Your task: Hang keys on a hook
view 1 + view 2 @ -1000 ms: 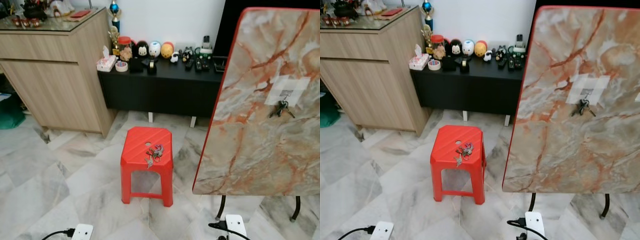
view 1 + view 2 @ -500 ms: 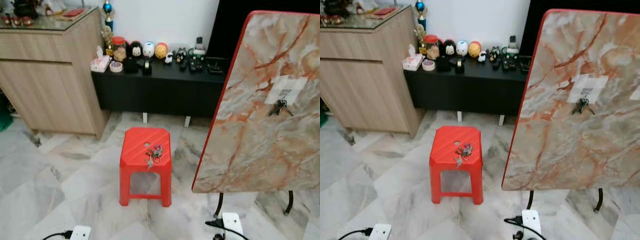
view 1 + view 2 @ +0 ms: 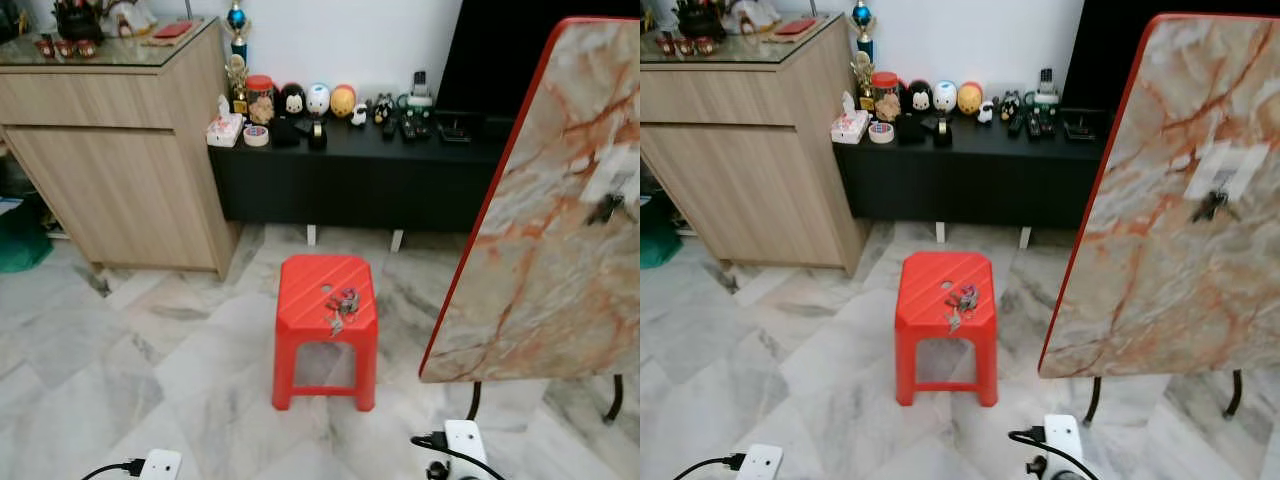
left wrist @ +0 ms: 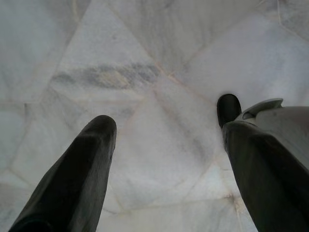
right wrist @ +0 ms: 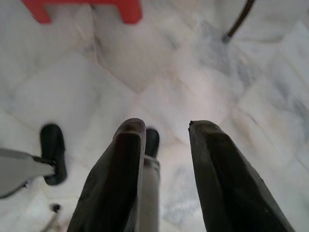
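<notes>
A bunch of keys (image 3: 340, 306) lies on top of a red plastic stool (image 3: 327, 290) on the marble floor in front of me. To the right stands an upright marble-patterned board with a red edge (image 3: 560, 230); another set of keys (image 3: 606, 207) hangs from a hook on a white patch (image 3: 1225, 168) high on it. My left gripper (image 4: 166, 130) hangs over the floor, fingers wide apart. My right gripper (image 5: 166, 126) also points down at the floor, open and holding nothing, with the stool's feet (image 5: 130, 12) beyond it.
A black low cabinet (image 3: 360, 170) with figurines and remotes runs along the back wall. A wooden sideboard (image 3: 120, 150) stands at the left. The white parts with cables (image 3: 455, 445) near me are my own arms. The board rests on black metal legs (image 3: 612, 400).
The whole picture has shifted right, so the camera has turned left; stool and board now sit further right. The keys on the stool have not moved.
</notes>
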You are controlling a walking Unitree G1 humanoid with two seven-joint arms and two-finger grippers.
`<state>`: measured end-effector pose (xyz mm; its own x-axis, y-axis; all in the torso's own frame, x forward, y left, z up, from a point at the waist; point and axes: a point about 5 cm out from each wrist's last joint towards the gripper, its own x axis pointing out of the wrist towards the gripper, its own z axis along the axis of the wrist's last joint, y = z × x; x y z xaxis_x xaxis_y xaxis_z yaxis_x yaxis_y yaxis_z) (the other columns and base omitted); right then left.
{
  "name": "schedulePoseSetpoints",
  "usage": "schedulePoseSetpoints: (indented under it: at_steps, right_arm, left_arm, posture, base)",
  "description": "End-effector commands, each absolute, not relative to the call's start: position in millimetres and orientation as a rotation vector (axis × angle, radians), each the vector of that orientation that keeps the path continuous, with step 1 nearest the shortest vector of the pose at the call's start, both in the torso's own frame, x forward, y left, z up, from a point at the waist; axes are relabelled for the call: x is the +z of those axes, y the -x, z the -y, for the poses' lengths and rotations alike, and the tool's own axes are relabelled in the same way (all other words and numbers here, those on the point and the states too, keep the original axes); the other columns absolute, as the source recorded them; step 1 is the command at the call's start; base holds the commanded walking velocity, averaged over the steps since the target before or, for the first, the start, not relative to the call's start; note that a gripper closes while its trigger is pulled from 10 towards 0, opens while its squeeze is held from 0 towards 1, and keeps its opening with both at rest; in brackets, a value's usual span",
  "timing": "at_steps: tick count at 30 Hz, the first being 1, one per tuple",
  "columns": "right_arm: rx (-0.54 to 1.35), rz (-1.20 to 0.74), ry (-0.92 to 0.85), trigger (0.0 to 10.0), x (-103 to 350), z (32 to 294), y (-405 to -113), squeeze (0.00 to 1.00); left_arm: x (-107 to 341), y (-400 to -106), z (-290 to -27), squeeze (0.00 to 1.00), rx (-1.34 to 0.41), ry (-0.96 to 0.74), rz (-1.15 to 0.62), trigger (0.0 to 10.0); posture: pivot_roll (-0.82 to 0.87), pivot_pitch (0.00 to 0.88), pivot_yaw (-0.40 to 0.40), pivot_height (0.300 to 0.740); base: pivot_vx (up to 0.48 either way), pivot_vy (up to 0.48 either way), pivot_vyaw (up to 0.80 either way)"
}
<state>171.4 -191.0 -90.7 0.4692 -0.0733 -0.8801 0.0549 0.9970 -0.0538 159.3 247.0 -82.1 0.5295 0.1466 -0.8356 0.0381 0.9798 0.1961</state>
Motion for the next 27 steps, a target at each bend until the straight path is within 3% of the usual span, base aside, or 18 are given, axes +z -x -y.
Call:
schedulePoseSetpoints:
  at_steps: [1,10,27]
  right_arm:
    - [-0.078,-1.062,0.015,10.0,-88.1,188.8,-177.7,0.00]
    - [-0.077,-1.062,0.016,10.0,-88.1,189.1,-177.8,0.00]
    - [-0.077,-1.058,0.012,10.0,-87.8,189.2,-178.2,0.00]
  left_arm:
    - [-82.9,-157.7,-247.1,0.00,0.061,-0.205,-1.025,10.0]
    - [-82.9,-157.7,-247.0,0.00,0.061,-0.206,-1.024,10.0]
    - [-82.7,-158.5,-246.0,0.00,0.049,-0.203,-1.020,10.0]
  posture:
    - [0.05,0.000,-0.019,0.740]
    - [0.06,0.000,-0.021,0.740]
    - [0.06,0.000,-0.023,0.740]
  base:
    - [0.000,0.322,0.00]
    - [0.000,0.317,0.00]
    - [0.000,0.000,0.00]
